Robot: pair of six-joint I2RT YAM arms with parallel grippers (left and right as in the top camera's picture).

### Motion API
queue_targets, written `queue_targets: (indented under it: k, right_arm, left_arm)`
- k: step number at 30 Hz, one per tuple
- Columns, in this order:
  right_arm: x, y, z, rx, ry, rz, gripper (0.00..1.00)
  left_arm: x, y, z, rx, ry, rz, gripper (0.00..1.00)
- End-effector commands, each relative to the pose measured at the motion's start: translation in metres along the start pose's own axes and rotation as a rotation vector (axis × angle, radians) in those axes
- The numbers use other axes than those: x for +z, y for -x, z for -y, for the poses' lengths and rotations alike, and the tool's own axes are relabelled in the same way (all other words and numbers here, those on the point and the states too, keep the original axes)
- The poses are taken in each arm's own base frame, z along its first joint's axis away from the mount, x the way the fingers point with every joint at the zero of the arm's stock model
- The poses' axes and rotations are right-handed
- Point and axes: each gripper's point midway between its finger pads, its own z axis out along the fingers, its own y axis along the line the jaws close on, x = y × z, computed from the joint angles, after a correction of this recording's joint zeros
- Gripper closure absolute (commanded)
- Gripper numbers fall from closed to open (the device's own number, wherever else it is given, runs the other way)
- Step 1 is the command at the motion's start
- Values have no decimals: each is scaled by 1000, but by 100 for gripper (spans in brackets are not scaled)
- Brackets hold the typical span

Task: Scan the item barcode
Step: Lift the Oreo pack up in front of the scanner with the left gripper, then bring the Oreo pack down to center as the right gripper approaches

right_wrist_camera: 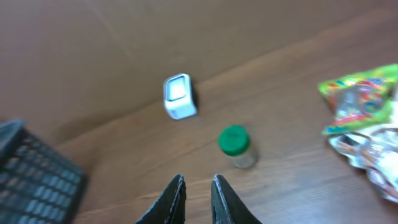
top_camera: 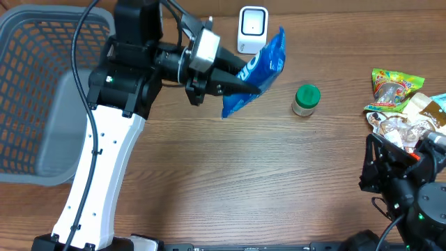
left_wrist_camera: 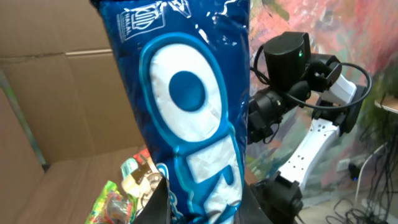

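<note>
- The left gripper (top_camera: 239,86) is clamping its fingers on the lower end of the blue snack bag (top_camera: 263,66). It is holding the bag off the table (top_camera: 230,181), just beside the scanner (top_camera: 252,29).
- The bag's long axis is running slantwise from the fingers up toward the scanner.
- The gripped end is lying away from the scanner, toward the middle of the table. The free end is pointing at the scanner's side nearest the green-lidded jar (top_camera: 306,100).
- In the overhead view the free end is overlapping the scanner's corner; whether the two are touching, I cannot tell.
- In the left wrist view the bag is rising straight away from the fingers and turning its logo face to the camera. Where the barcode is sitting, I cannot tell.
- The left gripper is by far the nearer one to the scanner. The right gripper (right_wrist_camera: 196,200) is hanging well apart from it, beyond the jar, with its fingers a little apart and nothing between them.
- Judging from this, the coming move is calling for rolling the bag about its long axis until the barcode is facing the scanner's window.
</note>
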Motion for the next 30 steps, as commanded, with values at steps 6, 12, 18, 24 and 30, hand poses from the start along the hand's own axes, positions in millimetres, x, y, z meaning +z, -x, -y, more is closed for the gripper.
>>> queue_targets:
  k: [6, 12, 18, 24, 30]
  right_arm:
    - [21, -15, -14, -37, 37, -96, 82]
    - [28, -20, -16, -42, 33, -123, 82]
    - [28, -16, -17, -58, 39, -108, 82]
    - [28, -12, -20, -65, 51, -89, 82]
    - [28, -12, -20, -80, 52, -90, 82]
  left_arm:
    - [-25, -57, -111, -724, 469, 6, 95]
    - [-61, -131, -149, -867, 844, -124, 95]
    - [-91, -131, -137, -688, 1043, -292, 95]
    - [-92, -114, -113, -583, 1063, -357, 95]
    - [-84, -144, -80, -645, 1016, -396, 95]
